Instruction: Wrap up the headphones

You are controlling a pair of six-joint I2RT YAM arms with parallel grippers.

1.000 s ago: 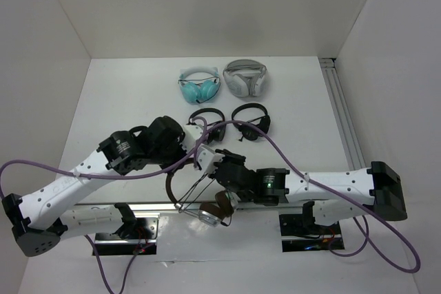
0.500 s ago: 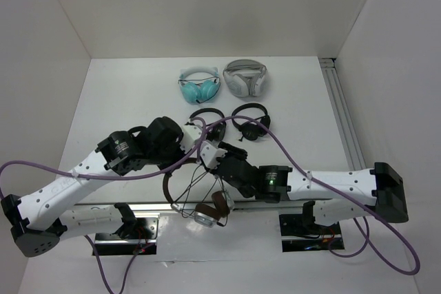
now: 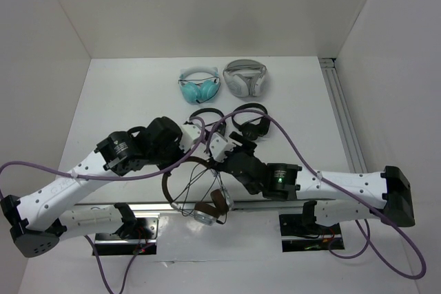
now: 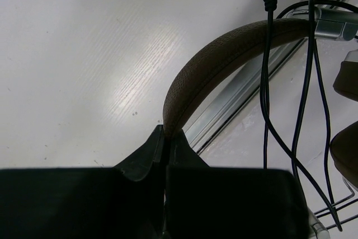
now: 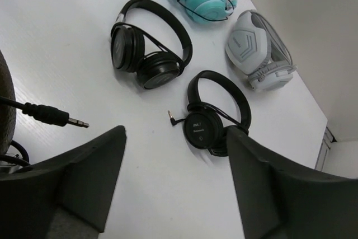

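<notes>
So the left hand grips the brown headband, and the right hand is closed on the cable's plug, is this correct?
Not quite. The right hand is open and holds nothing; the plug is free, off to one side of it, as the right wrist view shows. The left hand does grip the brown headband.
</notes>
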